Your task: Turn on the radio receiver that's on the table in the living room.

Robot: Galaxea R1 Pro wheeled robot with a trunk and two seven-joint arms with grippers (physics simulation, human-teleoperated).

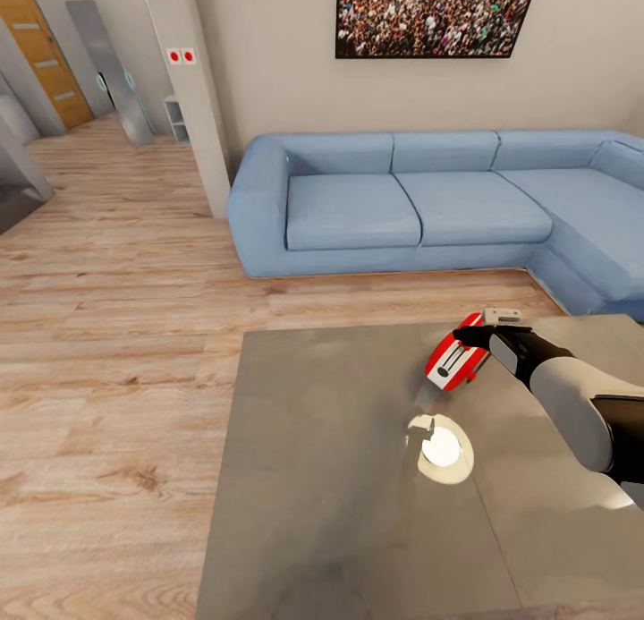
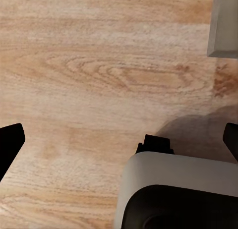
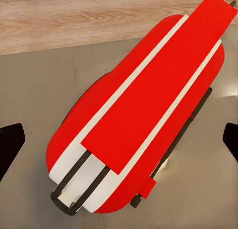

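Right gripper [image 1: 467, 335] at the end of the white-and-black arm sits right over the small red radio receiver with white stripes [image 1: 456, 360]. In the right wrist view its two black fingertips [image 3: 11, 144] stand wide apart at either edge, gripping nothing, and the radio [image 3: 144, 115] fills the gap between them, lying lengthwise on its edge with a dark wire handle at one end. From the head view I honestly can't tell if the fingers touch it.

Radio rests on the glossy grey rectangular coffee table [image 1: 340, 477], toward its far right part, just beyond a bright round lamp reflection [image 1: 441, 447] in the top. Nothing sits between gripper and radio.

Left gripper [image 2: 119, 140] hangs over light wood plank floor [image 2: 99, 70], fingertips spread wide, nothing held, a table corner [image 2: 225, 26] near it.

Past the table: blue sectional sofa [image 1: 402, 204], framed crowd picture [image 1: 434, 13] on the beige wall, orange-brown wooden door [image 1: 40, 47] far left.
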